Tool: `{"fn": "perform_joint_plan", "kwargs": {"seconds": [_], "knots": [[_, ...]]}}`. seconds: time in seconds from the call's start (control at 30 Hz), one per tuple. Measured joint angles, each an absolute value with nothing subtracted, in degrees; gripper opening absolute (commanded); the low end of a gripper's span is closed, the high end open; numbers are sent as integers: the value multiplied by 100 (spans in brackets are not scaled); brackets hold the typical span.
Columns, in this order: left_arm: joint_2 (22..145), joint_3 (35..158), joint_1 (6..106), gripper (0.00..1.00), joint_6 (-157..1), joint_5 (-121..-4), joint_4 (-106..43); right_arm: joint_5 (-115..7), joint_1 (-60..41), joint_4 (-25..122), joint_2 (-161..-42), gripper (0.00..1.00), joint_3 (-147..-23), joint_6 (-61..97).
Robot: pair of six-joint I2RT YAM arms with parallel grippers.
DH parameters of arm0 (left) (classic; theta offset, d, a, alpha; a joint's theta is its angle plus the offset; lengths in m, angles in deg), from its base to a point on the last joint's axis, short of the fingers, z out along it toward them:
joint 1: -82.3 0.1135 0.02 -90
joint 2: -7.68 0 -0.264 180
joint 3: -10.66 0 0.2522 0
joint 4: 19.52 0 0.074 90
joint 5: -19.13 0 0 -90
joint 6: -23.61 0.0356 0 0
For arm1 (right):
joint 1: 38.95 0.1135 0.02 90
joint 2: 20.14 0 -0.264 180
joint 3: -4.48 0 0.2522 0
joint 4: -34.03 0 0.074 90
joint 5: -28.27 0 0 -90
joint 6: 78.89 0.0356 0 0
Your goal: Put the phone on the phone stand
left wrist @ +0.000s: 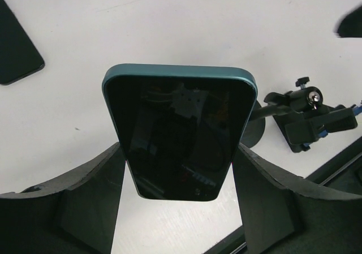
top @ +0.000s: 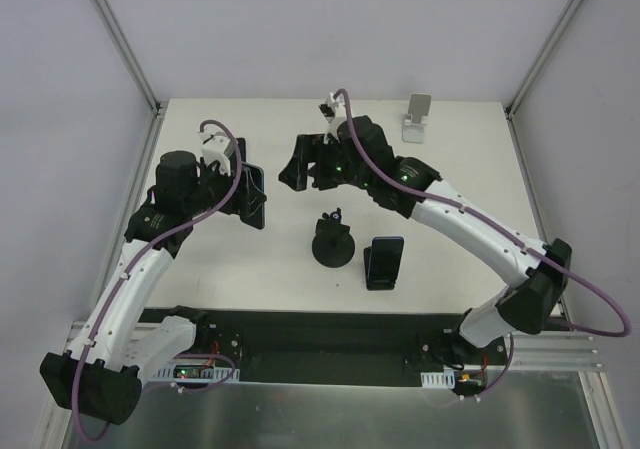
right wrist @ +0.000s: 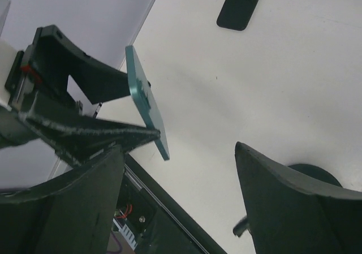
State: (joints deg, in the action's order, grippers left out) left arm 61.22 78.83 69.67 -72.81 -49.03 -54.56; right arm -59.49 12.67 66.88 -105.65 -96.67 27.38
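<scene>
1. Top view: carrying step in hand. Grips the phone [top: 254, 197] in the left gripper [top: 246, 191], up and left of the round black stand [top: 332, 245]; hovers the right gripper [top: 298, 169] nearer that stand.
2. Left wrist: pinches the phone's long sides between both fingers [left wrist: 85, 203]. Probably calls next for a handover to the right gripper.
3. Right wrist: gapes wide, holds nothing.

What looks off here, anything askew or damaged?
Nothing stands out. The teal phone is clamped in the left gripper, held above the table; the right gripper is open beside it.
</scene>
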Motion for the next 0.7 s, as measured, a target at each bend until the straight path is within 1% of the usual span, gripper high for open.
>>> {"fn": "perform_joint_plan", "kwargs": {"seconds": [0.07, 0.17, 0.3, 0.43, 0.6, 0.7], "knots": [[6060, 7855, 6869, 0, -7270, -4877, -5454, -5941, 1264, 6675, -10884, 71, -9912, 2909], [6025, 7848, 6790, 0, -7270, -4842, -5454, -5901, 1262, 6664, -11385, 66, -10301, 3095], [6006, 7842, 6731, 0, -7259, -4888, -5474, -5842, 1284, 6675, -11807, 65, -10596, 3202], [6006, 7794, 6723, 0, -7254, -4942, -5502, -5849, 1365, 6695, -11903, 62, -10703, 3210], [6001, 7794, 6611, 0, -7248, -4846, -5491, -5897, 1520, 6679, -11944, 62, -10721, 3208], [5997, 7794, 6611, 0, -7235, -4837, -5493, -5947, 1564, 6599, -11938, 56, -10679, 3206]]}}
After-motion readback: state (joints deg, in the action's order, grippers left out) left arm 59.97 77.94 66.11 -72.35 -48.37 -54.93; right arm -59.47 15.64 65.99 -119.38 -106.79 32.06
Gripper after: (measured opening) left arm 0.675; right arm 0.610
